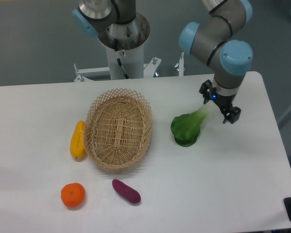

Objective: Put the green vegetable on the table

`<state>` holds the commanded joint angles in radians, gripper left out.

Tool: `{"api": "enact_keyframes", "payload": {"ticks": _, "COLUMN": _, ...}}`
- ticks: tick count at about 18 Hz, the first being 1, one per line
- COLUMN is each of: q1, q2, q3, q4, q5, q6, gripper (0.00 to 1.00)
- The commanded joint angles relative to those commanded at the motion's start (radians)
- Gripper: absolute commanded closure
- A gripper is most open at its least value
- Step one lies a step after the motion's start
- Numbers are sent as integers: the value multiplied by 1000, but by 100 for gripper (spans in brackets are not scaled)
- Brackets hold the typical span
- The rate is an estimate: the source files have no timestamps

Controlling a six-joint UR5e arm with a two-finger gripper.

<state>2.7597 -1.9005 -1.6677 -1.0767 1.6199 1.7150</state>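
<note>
One green vegetable [187, 128] lies on the white table [223, 174], at about three o'clock from the wicker basket [119, 129]. The gripper [220, 104], fingers spread, stands just beside its pale stalk at two o'clock, gripping nothing.

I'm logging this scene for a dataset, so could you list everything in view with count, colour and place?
green vegetable: one, dark green leaves with a pale stalk, on the table right of the basket
wicker basket: one, tan, centre of the table, nothing visible inside
yellow vegetable: one, yellow, against the basket's left side
orange fruit: one, orange, front left
purple vegetable: one, purple, in front of the basket
table: one, white
robot base column: one, white and grey, behind the table
pincer: one, black, open beside the vegetable's stalk
</note>
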Motion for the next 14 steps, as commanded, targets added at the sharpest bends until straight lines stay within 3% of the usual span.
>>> {"api": "enact_keyframes", "payload": {"ticks": 8, "q1": -46, "q2": -109, "q3": 262, "q4": -178, "q5": -9, "q6": -126, "gripper": 0}}
{"api": "enact_keyframes", "payload": {"ticks": 14, "q1": -51, "q2": -218, "q3": 425, "q4": -201, "q5": -51, "q6": -219, "gripper": 0}}
